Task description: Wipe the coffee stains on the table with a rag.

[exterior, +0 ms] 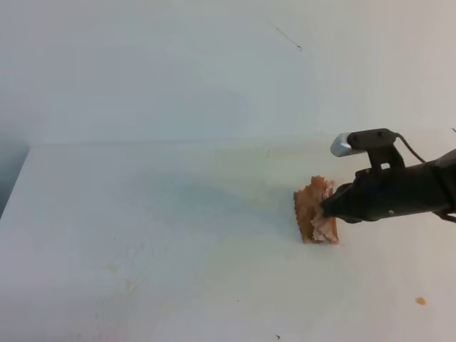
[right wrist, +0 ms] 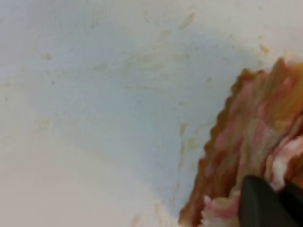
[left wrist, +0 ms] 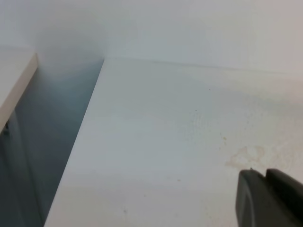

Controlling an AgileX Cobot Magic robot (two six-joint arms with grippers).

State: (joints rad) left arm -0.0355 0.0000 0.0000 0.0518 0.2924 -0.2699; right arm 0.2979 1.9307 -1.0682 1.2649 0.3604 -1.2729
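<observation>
Going left to right across my white desk, its left half carries only faint yellowish smears, and my left end effector shows just as a dark corner, so I cannot tell how wide it stands. Right of centre, the rag, stained orange-brown, lies crumpled on the desk, pinched in my closed right end effector reaching in from the right. Near the front right edge sits a small coffee dot.

The rag, a crumpled pinkish wad soaked orange-brown, stands bunched on the white table at about three o'clock. A tiny amber coffee dot lies toward five o'clock, well apart.
</observation>
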